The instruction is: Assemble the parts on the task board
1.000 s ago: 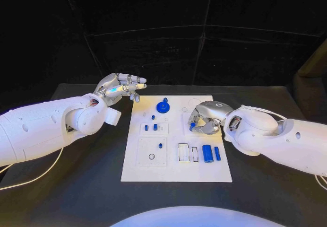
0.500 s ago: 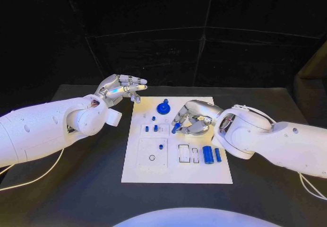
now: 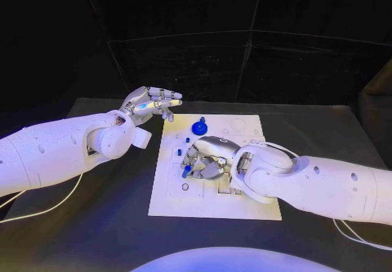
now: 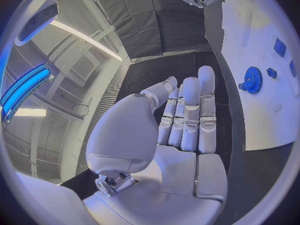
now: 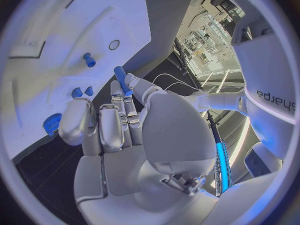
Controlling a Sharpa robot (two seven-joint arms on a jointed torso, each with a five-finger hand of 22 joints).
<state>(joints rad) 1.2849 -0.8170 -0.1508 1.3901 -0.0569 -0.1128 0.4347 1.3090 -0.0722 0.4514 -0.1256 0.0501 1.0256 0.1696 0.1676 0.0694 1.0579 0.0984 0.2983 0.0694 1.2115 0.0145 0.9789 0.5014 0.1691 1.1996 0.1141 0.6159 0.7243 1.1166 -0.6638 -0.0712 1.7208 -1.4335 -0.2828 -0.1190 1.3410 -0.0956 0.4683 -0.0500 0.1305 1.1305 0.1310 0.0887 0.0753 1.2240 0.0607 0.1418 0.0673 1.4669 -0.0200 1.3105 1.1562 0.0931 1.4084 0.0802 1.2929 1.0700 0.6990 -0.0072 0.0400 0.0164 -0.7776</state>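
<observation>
The robot's left hand (image 3: 151, 103), silver and many-jointed, hangs in the air over the black bench (image 3: 106, 209) just beyond the far left corner of the flat white rectangular task board (image 3: 214, 208). Its fingers (image 4: 190, 110) lie straight and side by side in the left wrist view, thumb set apart — nothing is in them.

On the board, near its far edge, stands the round blue gear-shaped part (image 3: 200, 128) with a small knob on top; the left wrist view shows its toothed rim (image 4: 253, 79) and a smaller blue piece just beside it. A little nearer, on the board's left half, a pair of short blue pegs (image 3: 178, 152) stands upright in a raised white block. Nearer again, a small dark ring-shaped hole (image 3: 184, 186) marks the board's surface.

The right hand (image 3: 206, 158) is well above the middle of the board, knuckles up, fingers curled downward. It holds a slim blue cylindrical pin (image 3: 187, 168) — in the right wrist view the pin (image 5: 122, 80) sticks out from between the fingertips (image 5: 116, 91), tilted, its free end toward the board. The pin's tip does not touch the board. Another small blue peg (image 5: 89, 60) stands on the board just ahead of the pin.
</observation>
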